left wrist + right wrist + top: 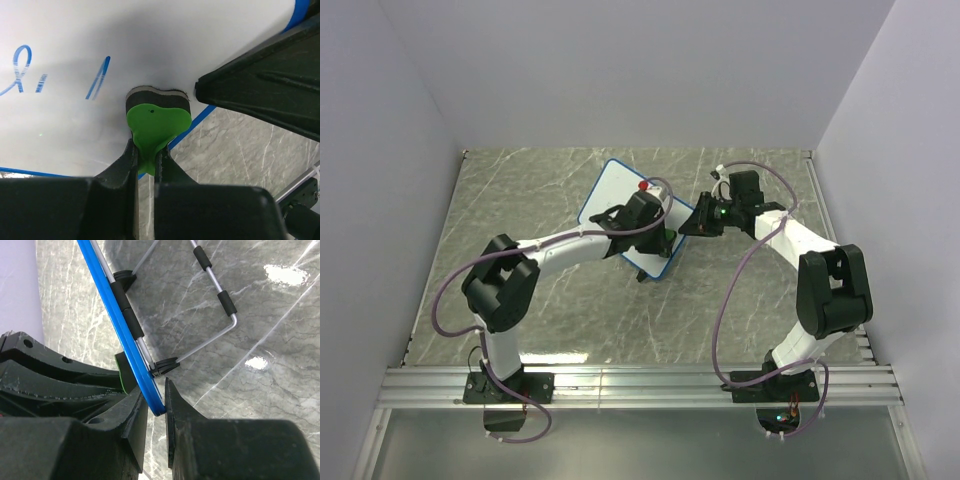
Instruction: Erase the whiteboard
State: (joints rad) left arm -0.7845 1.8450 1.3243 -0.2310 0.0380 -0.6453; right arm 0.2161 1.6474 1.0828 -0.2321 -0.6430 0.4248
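Held both arms bent inward toward each other, with the left gripper (pixel 145 162) clamped on the green eraser (pixel 157 117) between its fingers and the right gripper (pixel 157 397) pinched on the whiteboard (pixel 615 195) edge between its fingertips.

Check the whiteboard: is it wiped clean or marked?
Marked: blue strokes show on the whiteboard, left of the green eraser pinched in the left gripper.

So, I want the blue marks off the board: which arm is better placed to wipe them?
Left. The left hand grips the green eraser, pressed on the board near the blue marks. The right hand is clamped on the board's edge, apparently steadying it.
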